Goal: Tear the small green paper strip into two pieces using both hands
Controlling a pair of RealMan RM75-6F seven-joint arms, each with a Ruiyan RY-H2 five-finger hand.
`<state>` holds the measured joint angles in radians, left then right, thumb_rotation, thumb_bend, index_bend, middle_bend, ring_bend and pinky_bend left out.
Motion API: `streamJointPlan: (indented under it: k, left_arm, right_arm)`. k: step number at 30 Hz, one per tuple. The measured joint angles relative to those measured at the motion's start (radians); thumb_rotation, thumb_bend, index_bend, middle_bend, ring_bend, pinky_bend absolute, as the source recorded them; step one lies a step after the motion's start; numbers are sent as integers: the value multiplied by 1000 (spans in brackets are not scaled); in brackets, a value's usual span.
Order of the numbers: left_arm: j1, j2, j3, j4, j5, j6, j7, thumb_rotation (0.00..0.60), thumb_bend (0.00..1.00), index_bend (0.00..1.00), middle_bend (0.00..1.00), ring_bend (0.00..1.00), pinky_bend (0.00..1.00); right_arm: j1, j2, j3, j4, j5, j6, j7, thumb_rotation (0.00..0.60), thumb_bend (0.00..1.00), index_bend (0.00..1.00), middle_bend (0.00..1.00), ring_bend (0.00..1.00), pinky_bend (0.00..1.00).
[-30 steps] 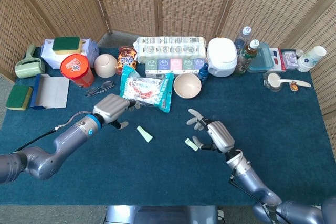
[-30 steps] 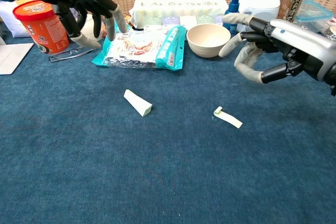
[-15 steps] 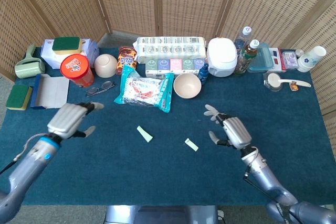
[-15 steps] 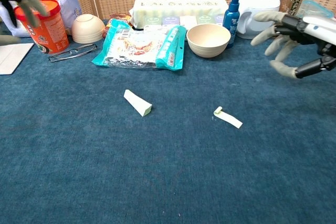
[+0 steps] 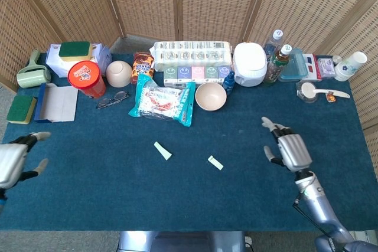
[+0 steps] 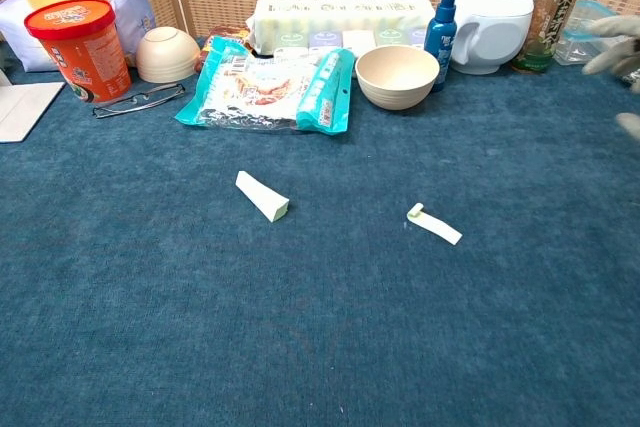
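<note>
Left hand head view only, two paper pieces apart

Along the back of your table sits the red tub, a pale upturned bowl beside it, glasses just in front. The teal snack bag lies flat, touching the packs behind it, with the cream bowl to its right. Behind you've got the tissue multipack and the white cooker.

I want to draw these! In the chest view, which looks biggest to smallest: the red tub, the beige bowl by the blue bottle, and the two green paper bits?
1. Red tub
2. Beige bowl, about half as big
3. Left paper piece and right paper piece, the left a little bigger
</note>
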<state>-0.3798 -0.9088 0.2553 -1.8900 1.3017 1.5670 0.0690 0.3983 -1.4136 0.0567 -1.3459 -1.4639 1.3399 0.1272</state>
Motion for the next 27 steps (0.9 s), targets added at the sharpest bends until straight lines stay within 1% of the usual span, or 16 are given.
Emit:
streamJointPlan:
  k: [5, 10, 14, 20, 27]
  left_arm:
    - [147, -47, 4, 103, 42, 133, -35, 600, 312, 248, 318, 348, 499]
    - [285, -123, -13, 226, 63, 244, -82, 600, 312, 248, 318, 348, 499]
    - [342, -168, -38, 291, 86, 253, -117, 600, 312, 248, 318, 348, 499]
    - [358, -174, -80, 303, 115, 238, -118, 600, 312, 248, 318, 348, 499]
    - [377, -182, -113, 305, 149, 217, -128, 600, 312, 248, 318, 348, 498]
  right_arm:
    - [-79, 58, 3, -58, 43, 79, -126, 600, 479, 60, 237, 204, 282]
    - [-161, 120, -14, -118, 58, 150, -181, 600, 479, 73, 237, 204, 282]
    - [-217, 147, -31, -155, 60, 186, -199, 600, 479, 76, 237, 204, 282]
    - [-247, 159, -29, -167, 54, 203, -188, 600, 480, 78, 237, 204, 282]
    - [-269, 170, -21, -172, 37, 214, -171, 600, 480, 81, 237, 204, 282]
